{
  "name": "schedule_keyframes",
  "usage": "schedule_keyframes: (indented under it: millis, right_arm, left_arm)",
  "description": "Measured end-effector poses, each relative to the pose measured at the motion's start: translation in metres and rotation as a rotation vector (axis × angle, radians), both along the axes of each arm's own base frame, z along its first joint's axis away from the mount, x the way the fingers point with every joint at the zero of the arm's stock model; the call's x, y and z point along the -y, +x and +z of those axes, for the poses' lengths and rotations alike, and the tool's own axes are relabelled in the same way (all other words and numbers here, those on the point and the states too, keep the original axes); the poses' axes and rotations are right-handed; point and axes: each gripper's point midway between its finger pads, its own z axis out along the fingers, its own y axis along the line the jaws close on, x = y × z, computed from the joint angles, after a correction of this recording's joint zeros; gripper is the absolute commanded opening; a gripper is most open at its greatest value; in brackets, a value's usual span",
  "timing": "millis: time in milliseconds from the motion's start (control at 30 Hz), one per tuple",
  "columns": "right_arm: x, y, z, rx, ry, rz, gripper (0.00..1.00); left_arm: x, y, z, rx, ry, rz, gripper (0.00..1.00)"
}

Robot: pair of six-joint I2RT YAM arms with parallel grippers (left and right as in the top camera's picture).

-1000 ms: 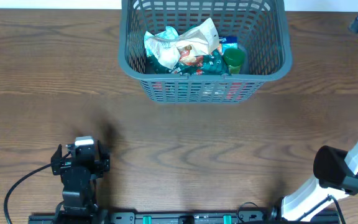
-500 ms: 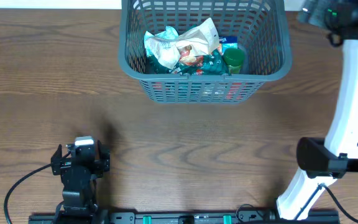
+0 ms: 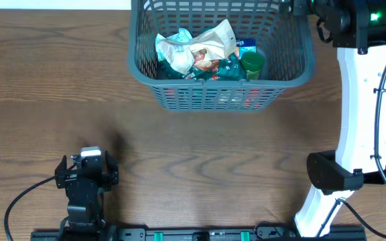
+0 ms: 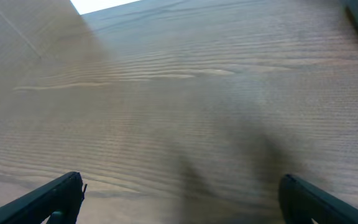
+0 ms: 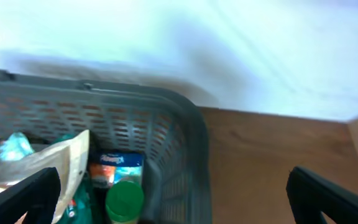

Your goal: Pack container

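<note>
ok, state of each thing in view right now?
basket: upright on the table, partly filled
snack packets: piled inside the basket
green-capped tub: in the basket, cap up
left gripper: open, empty, over bare table
right gripper: open, empty, over the basket's corner

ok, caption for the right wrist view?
Open right gripper over a corner of the container; snack packets and a green-capped bottle inside.

We note basket (image 3: pixel 213 97) at far edge of table (image 3: pixel 193 154), centre to right. In basket: heap of packets (image 3: pixel 196 48) on left and middle, jar (image 3: pixel 252 65) right of heap, small box (image 3: pixel 247 44) just behind jar. Left arm (image 3: pixel 86 184) at near edge, left side, well apart from basket. Right arm (image 3: pixel 364 100) runs from near right corner up right side, its head above basket's far right corner.
</note>
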Motion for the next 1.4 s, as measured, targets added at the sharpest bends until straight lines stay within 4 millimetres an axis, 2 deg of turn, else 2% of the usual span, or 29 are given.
schedule_keyframes:
  millis: [267,400,533,700,867,1033,1233,1400]
  right_arm:
    - [-0.009,0.008,-0.003,0.042,-0.008,0.066,0.99]
    - [-0.009,-0.004,-0.006,0.082,-0.004,0.078,0.99]
    - [-0.007,-0.03,-0.004,0.135,0.013,0.1,0.99]
    - [0.005,-0.069,-0.013,0.164,0.044,0.113,0.99]
    - [0.023,-0.099,-0.04,0.169,0.065,0.098,0.99]
    - [0.034,-0.121,-0.064,0.209,0.077,0.087,0.99]
    - [0.033,-0.149,-0.083,0.32,0.085,0.108,0.99]
    - [0.028,-0.17,-0.112,0.368,0.094,0.138,0.99]
  left_arm:
    - [0.0,0.0,0.0,0.0,0.0,0.0,0.99]
    - [0.0,0.0,0.0,0.0,0.0,0.0,0.98]
    - [0.0,0.0,0.0,0.0,0.0,0.0,0.98]
    - [0.0,0.0,0.0,0.001,0.001,0.002,0.98]
    - [0.0,0.0,0.0,0.001,0.001,0.002,0.98]
    - [0.0,0.0,0.0,0.001,0.001,0.002,0.98]
    - [0.0,0.0,0.0,0.001,0.001,0.002,0.99]
    - [0.0,0.0,0.0,0.001,0.001,0.002,0.99]
